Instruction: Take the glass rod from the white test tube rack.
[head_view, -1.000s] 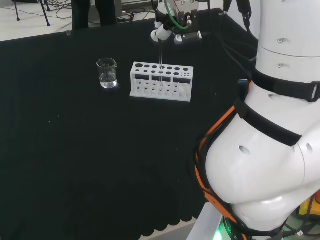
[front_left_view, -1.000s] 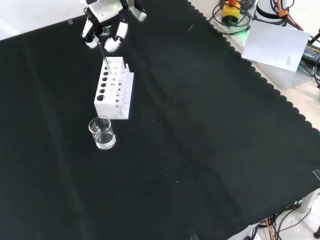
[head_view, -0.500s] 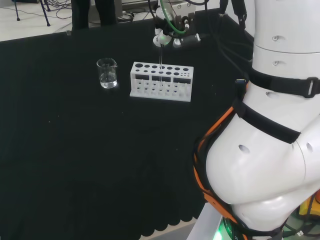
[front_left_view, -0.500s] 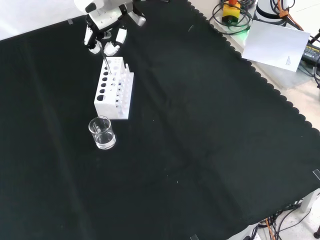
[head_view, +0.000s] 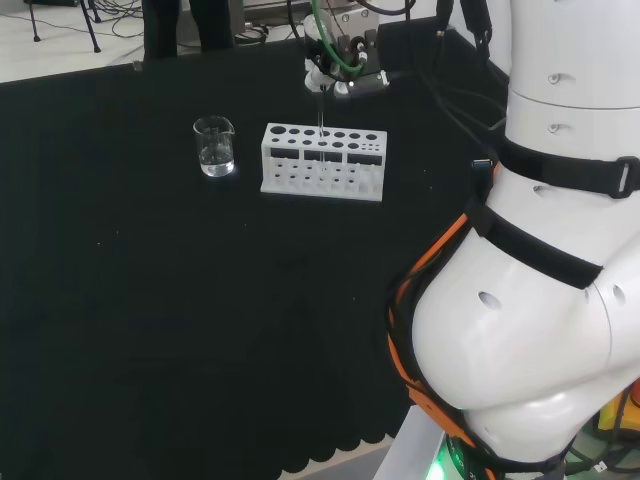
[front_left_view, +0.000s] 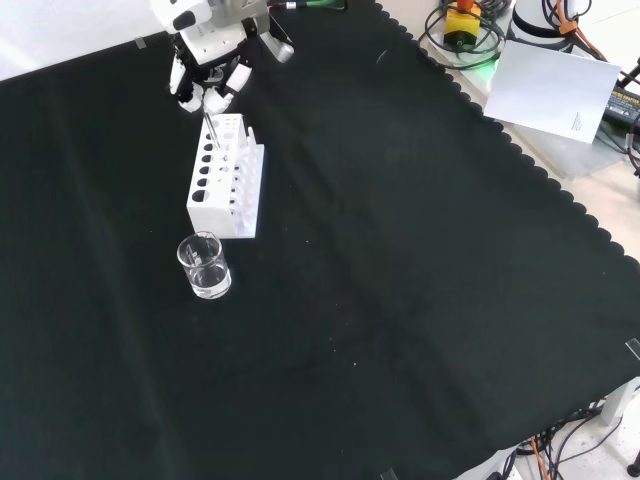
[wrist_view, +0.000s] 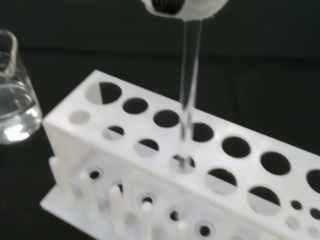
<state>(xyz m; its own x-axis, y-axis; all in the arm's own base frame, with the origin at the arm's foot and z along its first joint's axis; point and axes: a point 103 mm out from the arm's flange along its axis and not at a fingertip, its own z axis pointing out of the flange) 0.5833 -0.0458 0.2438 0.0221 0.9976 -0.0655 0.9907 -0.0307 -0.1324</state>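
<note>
The black and white hand (front_left_view: 210, 70) pinches the top of a thin, clear glass rod (wrist_view: 189, 90), whose lower end stands in a round hole of the white plastic test tube rack (front_left_view: 226, 177) directly beneath; a clear glass beaker (front_left_view: 204, 266) sits beyond the rack's left end.

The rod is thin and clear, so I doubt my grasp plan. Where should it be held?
Pinch the glass rod at its top end, from above. It stands upright in a hole of the white test tube rack, so only the part above the rack is free. The hand is there.
</note>
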